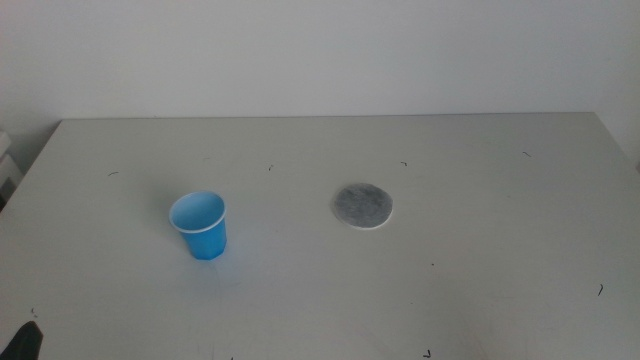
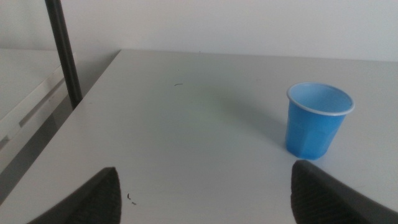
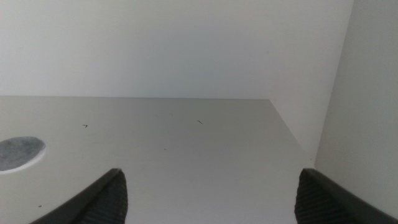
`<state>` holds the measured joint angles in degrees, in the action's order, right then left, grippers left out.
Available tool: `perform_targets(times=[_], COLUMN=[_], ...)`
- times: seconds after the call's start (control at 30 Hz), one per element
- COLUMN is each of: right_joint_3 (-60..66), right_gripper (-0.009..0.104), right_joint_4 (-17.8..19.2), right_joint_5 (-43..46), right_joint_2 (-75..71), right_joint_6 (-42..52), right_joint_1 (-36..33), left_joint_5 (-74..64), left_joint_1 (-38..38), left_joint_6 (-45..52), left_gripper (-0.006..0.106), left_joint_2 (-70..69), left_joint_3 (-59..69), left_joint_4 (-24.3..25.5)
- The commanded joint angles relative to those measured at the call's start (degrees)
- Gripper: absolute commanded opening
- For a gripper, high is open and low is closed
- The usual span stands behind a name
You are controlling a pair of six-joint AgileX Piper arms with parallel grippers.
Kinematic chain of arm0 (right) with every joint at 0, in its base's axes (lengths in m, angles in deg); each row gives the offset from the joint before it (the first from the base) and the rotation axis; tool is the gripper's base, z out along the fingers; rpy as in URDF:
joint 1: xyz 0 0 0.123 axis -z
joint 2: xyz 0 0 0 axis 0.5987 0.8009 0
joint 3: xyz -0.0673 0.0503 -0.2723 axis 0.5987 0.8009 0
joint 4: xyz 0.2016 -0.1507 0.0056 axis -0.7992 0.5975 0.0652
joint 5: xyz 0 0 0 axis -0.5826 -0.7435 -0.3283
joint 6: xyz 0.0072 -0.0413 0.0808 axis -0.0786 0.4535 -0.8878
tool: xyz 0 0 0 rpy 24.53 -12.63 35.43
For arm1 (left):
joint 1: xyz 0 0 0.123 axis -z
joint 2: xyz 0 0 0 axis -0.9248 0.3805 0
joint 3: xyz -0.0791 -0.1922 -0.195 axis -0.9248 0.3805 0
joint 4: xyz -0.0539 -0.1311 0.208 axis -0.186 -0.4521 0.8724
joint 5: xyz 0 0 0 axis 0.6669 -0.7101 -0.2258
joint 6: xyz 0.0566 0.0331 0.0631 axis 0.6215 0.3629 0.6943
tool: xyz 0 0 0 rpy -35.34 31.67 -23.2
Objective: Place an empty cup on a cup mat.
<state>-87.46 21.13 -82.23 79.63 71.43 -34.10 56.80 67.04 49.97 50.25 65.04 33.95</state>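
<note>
The blue cup (image 1: 200,225) stands upright and empty on the left part of the white table. The round grey cup mat (image 1: 362,205) lies flat near the middle, well apart from the cup on its left. My left gripper (image 1: 25,340) shows only as a dark tip at the bottom left corner of the middle view. In the left wrist view the left gripper (image 2: 205,199) is open and empty, with the cup (image 2: 317,121) ahead of it and toward one jaw. My right gripper (image 3: 217,199) is open and empty, out of the middle view; the mat (image 3: 18,152) shows at the picture's edge.
The table (image 1: 480,270) carries small dark specks. A dark upright pole (image 2: 65,53) stands beside the table's left edge. A white wall (image 3: 367,93) runs along the table's right side. A white object (image 1: 8,160) sits off the table's far left.
</note>
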Motion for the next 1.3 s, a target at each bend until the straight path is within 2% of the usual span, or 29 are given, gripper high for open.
perform_targets(times=[0.0, 0.4, 0.53, 0.7, 0.87, 1.03, 1.27], right_joint_3=[-0.7, -0.7, -0.7, -0.7, -0.7, -0.7, -0.7], right_gripper=[0.094, 0.094, 0.094, 0.094, 0.094, 0.094, 0.094], right_joint_4=[0.5, 0.5, 0.5, 0.5, 0.5, 0.5, 0.5], right_joint_5=[4.5, 4.5, 4.5, 4.5, 4.5, 4.5, 4.5], right_joint_2=[-1.1, -1.1, -1.1, -1.1, -1.1, -1.1, -1.1], right_joint_6=[0.5, 0.5, 0.5, 0.5, 0.5, 0.5, 0.5], right_joint_1=[-0.1, -0.1, -0.1, -0.1, -0.1, -0.1, -0.1], left_joint_5=[4.7, 3.6, -2.1, -10.2, -12.0, -12.1, -14.9], left_joint_1=[0.2, 0.2, 0.4, 5.0, 10.0, 13.4, 15.0], left_joint_6=[-0.4, -0.6, -0.6, -0.4, -0.4, -0.4, -0.4], left_gripper=[0.105, 0.105, 0.105, 0.105, 0.105, 0.105, 0.105], left_joint_2=[2.1, 29.2, 38.5, 50.5, 62.0, 71.3, 79.9], left_joint_3=[-3.0, -30.1, -41.7, -56.5, -67.6, -73.2, -73.9], left_joint_4=[-0.1, -1.3, -2.1, -1.0, -0.7, -0.9, -3.8])
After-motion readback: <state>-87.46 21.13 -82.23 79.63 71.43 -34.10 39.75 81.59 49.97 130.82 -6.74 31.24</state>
